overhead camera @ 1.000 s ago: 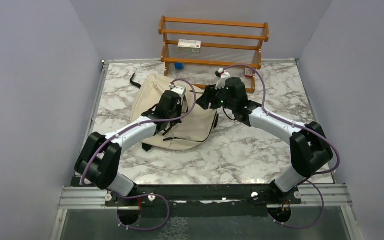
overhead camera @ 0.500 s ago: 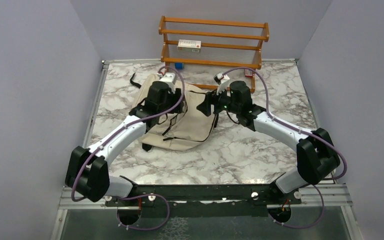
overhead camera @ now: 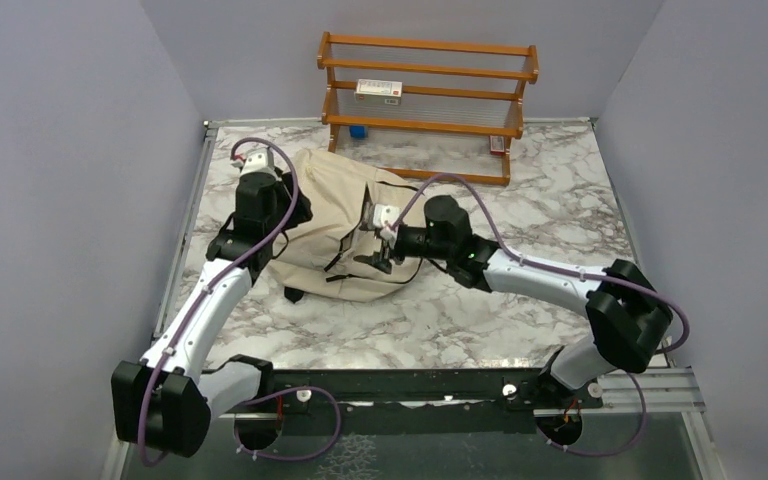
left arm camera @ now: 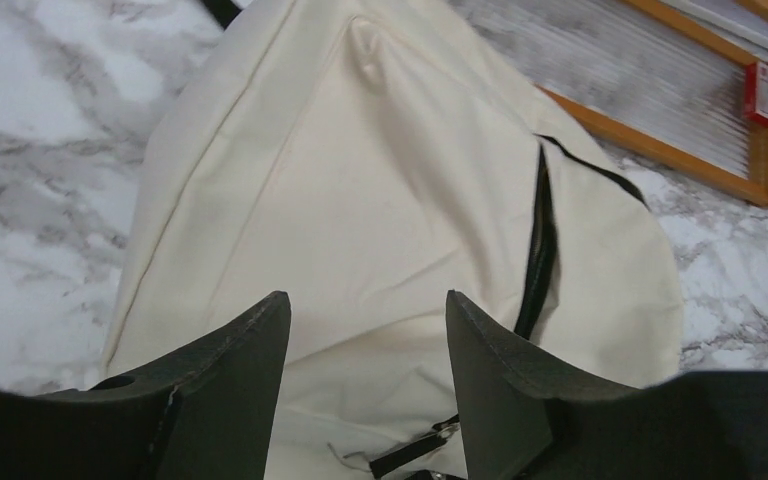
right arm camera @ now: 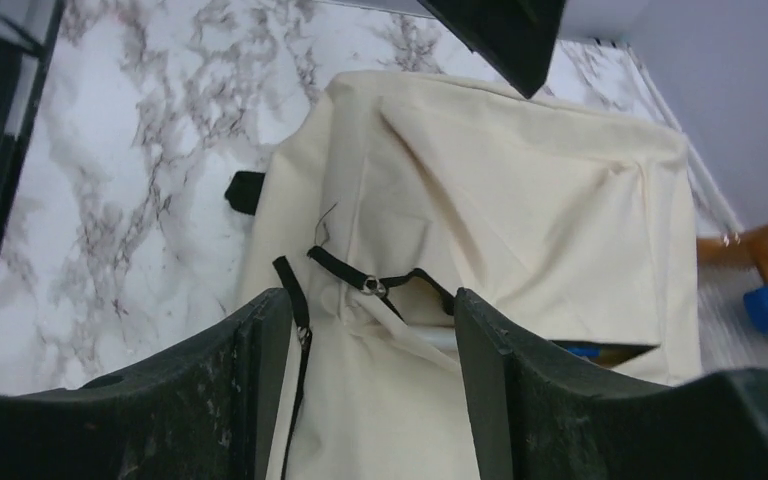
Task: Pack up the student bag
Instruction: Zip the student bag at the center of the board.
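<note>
Top view: the bag (overhead camera: 335, 215) lies slumped on the marble surface (overhead camera: 520, 290), centre-left of the frame, just in front of a wooden rack (overhead camera: 430, 45). The left gripper (left arm camera: 365, 385) hangs over the bag's left side, jaws spread, holding nothing. The right gripper (right arm camera: 372, 390) faces the bag's right side, jaws likewise spread and empty, with a loose black strap (right arm camera: 360, 275) just ahead of it.

Likely hazards: the cloth is limp, so a pinch may catch the strap or only one layer and drag the whole bag. Both arms converge on it and may clash. A box (overhead camera: 378, 91) and a small blue item (overhead camera: 358, 131) sit on the rack. The bag lies between them and the arms.
</note>
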Available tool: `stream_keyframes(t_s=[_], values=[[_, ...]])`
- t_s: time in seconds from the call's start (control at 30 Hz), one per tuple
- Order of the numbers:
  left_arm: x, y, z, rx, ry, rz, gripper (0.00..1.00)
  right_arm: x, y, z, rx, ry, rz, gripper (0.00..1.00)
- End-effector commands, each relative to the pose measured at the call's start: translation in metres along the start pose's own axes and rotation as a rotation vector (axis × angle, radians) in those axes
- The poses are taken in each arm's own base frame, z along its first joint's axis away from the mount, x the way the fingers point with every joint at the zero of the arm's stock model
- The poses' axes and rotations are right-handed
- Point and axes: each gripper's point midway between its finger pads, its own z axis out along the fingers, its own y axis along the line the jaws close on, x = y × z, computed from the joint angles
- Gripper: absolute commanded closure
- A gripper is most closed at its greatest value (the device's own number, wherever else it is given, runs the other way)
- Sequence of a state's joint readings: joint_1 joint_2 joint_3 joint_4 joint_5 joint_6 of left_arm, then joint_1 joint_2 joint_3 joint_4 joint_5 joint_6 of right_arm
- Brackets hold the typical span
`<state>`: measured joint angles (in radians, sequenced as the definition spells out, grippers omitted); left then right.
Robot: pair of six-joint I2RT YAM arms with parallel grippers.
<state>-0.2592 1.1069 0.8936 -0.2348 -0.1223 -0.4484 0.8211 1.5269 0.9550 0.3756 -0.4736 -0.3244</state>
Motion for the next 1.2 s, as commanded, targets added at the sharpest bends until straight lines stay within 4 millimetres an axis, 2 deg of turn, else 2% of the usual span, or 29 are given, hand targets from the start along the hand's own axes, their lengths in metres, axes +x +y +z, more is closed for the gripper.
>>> stream_keyframes(t_s=[0.0,0.13,0.27,0.47,0.67,0.97,1.17], values=[[0.019,0.027,-0.014,-0.075,0.027,-0.100,0.40,-0.003,0.031,0.017,-0.118,-0.081,-0.469,0.36],[0.035,0.032,-0.017,-0.068,0.046,-0.142,0.40,0.009,0.053,0.034,-0.195,-0.072,-0.711,0.37],[0.049,0.036,-0.016,-0.064,0.069,-0.161,0.39,0.027,0.063,0.048,-0.266,-0.039,-0.823,0.41],[0.060,0.041,-0.014,-0.059,0.085,-0.160,0.39,0.039,0.060,0.067,-0.274,0.018,-0.911,0.46],[0.060,0.042,-0.013,-0.051,0.083,-0.148,0.39,0.052,0.059,0.085,-0.260,0.072,-0.980,0.50],[0.062,0.041,-0.013,-0.044,0.081,-0.152,0.39,0.067,0.061,0.095,-0.277,0.105,-1.010,0.53],[0.062,0.040,-0.012,-0.037,0.078,-0.152,0.39,0.082,0.049,0.105,-0.240,0.177,-1.006,0.53]])
